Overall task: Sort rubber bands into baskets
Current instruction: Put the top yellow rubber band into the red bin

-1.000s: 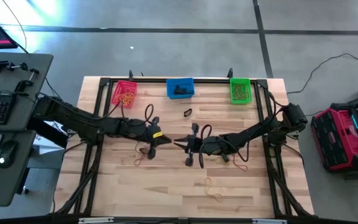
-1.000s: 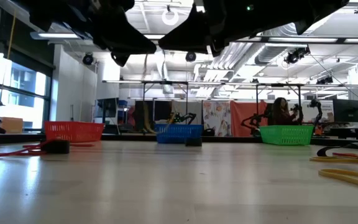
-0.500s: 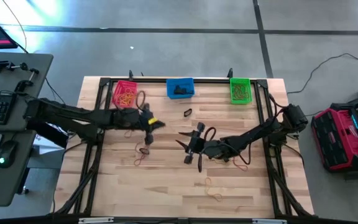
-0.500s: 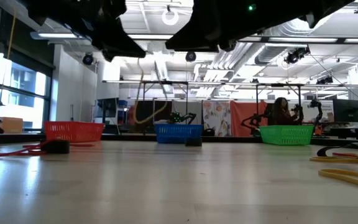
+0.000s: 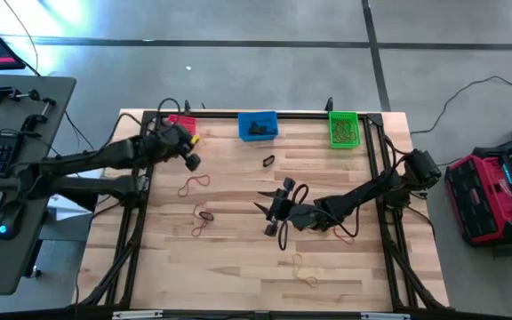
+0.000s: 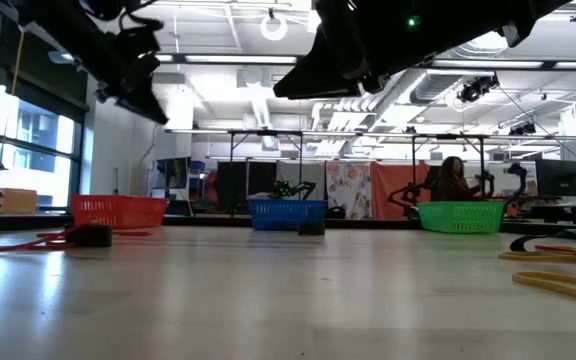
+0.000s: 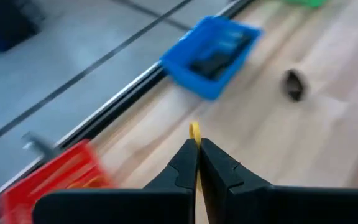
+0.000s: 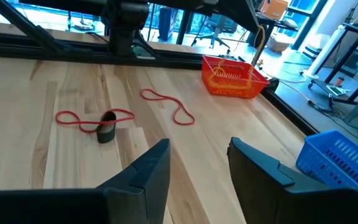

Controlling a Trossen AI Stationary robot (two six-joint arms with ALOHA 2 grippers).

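High view: a thin yellow rubber band (image 7: pixel 194 130) was held pinched in the left tool (image 5: pixel 190 160) beside the red-pink mesh basket (image 5: pixel 183 124) at the bench's far edge. Release over that basket was judged next. The right tool (image 5: pixel 274 212) was held part open mid-bench.

Three baskets, two arms, one table (image 5: pixel 238 267).
One red basket (image 5: pixel 178 122), one blue (image 5: pixel 258 125), one green (image 5: pixel 343 129); loose bands lie scattered on the wood, too small to count surely.

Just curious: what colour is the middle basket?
Blue; the middle basket shows best in the high view.
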